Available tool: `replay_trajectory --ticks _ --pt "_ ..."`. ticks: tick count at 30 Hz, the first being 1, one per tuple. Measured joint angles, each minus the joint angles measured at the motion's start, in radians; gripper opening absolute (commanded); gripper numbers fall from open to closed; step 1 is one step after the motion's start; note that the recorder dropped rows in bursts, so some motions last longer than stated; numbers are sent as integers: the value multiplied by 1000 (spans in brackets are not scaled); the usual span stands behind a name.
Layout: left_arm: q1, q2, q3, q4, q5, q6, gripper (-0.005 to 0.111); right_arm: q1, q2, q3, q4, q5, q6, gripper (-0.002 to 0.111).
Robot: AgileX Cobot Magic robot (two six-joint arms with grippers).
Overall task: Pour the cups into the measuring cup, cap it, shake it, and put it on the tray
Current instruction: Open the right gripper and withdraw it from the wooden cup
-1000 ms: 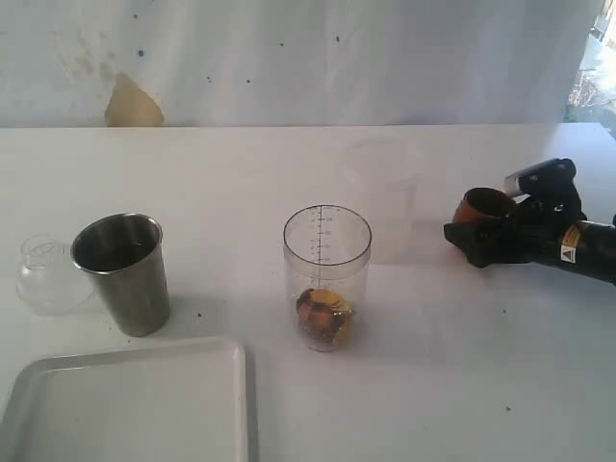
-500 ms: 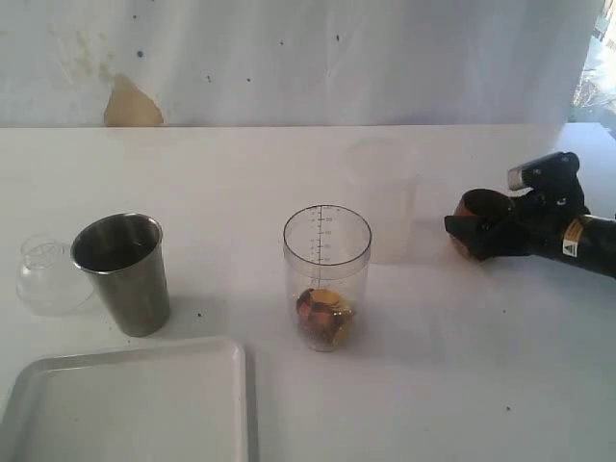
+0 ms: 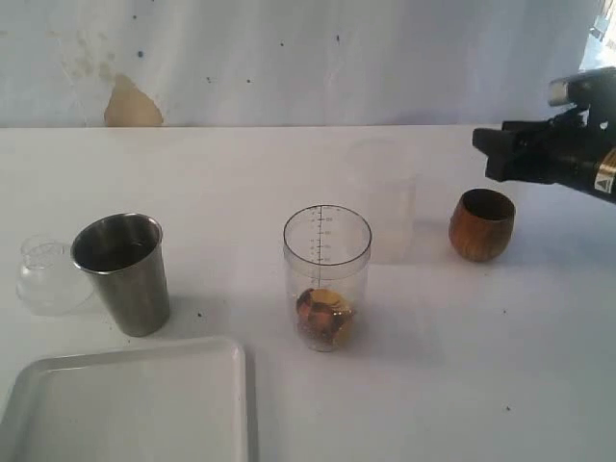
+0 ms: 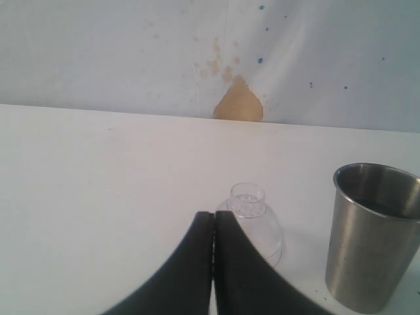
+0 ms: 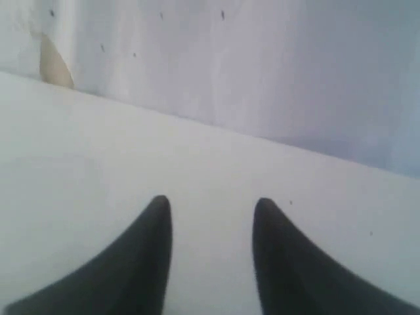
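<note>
The clear measuring cup (image 3: 326, 274) with black marks stands mid-table, brownish bits at its bottom. The steel tumbler (image 3: 123, 272) stands at the left, also in the left wrist view (image 4: 375, 235). The clear dome cap (image 3: 46, 273) rests beside it, just beyond my shut left gripper (image 4: 214, 216). The brown wooden cup (image 3: 480, 223) stands upright on the table at the right. My right gripper (image 3: 493, 152) hovers above and behind it, open and empty (image 5: 211, 205). The white tray (image 3: 130, 402) lies at the front left.
A frosted translucent cup (image 3: 383, 197) stands behind the measuring cup. A pale wall with a tan stain (image 3: 132, 104) backs the white table.
My right gripper set the wooden cup down upright, let go of it, and rose up and to the right. Everything else stayed put.
</note>
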Motion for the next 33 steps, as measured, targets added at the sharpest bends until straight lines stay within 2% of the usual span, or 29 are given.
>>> replay_trajectory --ticks 2,3,9,15,19,22,28,33 --pt "0 0 0 0 0 0 1 0 -58 0 -30 0 45 1" --pt "0 0 0 0 0 0 1 0 -89 0 -49 0 64 0" --pt "0 0 0 0 0 0 1 0 -275 0 -156 23 226 0" --pt "0 0 0 0 0 0 1 0 -492 0 -304 219 493 0" --pt "0 0 0 0 0 0 1 0 -625 7 -464 336 764 0" --pt "0 0 0 0 0 0 1 0 -719 40 -506 343 864 0" --pt "0 0 0 0 0 0 1 0 -891 168 -527 332 942 0" --pt "0 0 0 0 0 0 1 0 -996 249 -531 228 1018 0"
